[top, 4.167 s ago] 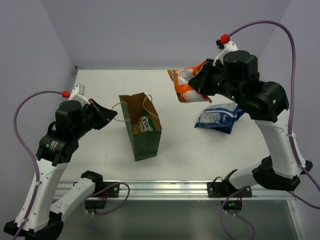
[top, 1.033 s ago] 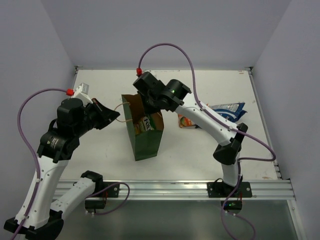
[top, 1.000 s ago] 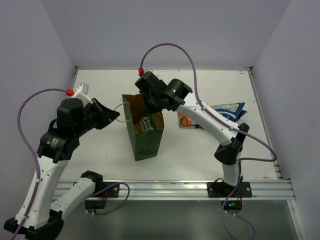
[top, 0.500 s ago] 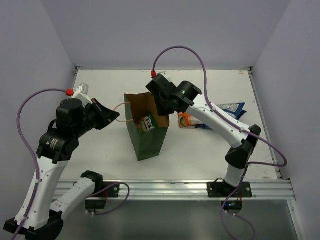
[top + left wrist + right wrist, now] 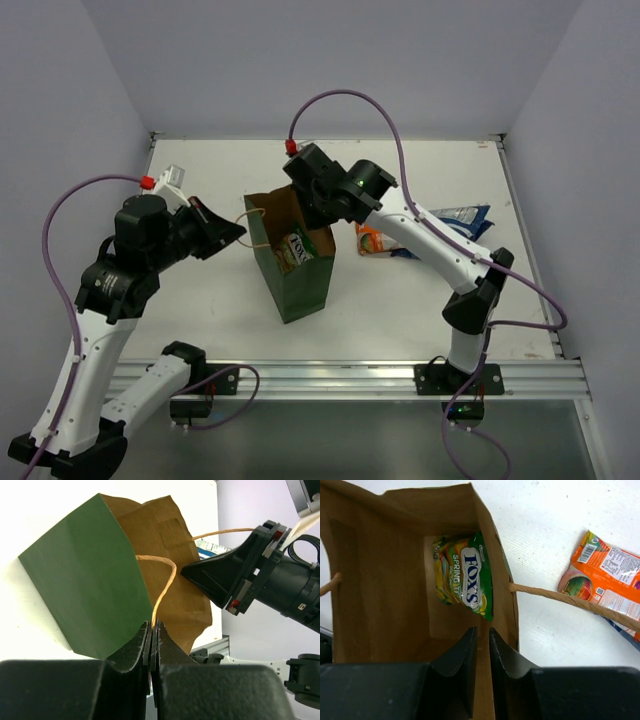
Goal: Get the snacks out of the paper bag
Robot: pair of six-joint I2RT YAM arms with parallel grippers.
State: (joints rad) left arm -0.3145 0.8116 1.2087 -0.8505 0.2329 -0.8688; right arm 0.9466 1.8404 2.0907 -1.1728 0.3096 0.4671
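Soft, even overhead light keeps every view bright, with faint shadows on the white table [image 5: 380,310], which is washed out in the left wrist view's upper left. The paper bag [image 5: 385,580] interior is dimmer; both wrist views' bottom foregrounds blur.

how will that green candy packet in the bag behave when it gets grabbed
Probably floppy and crinkly: the green candy packet looks like thin foil and sits bent inside the paper bag. Likely light for its size, so a corner pinch should lift it. Its glossy skin may slip.
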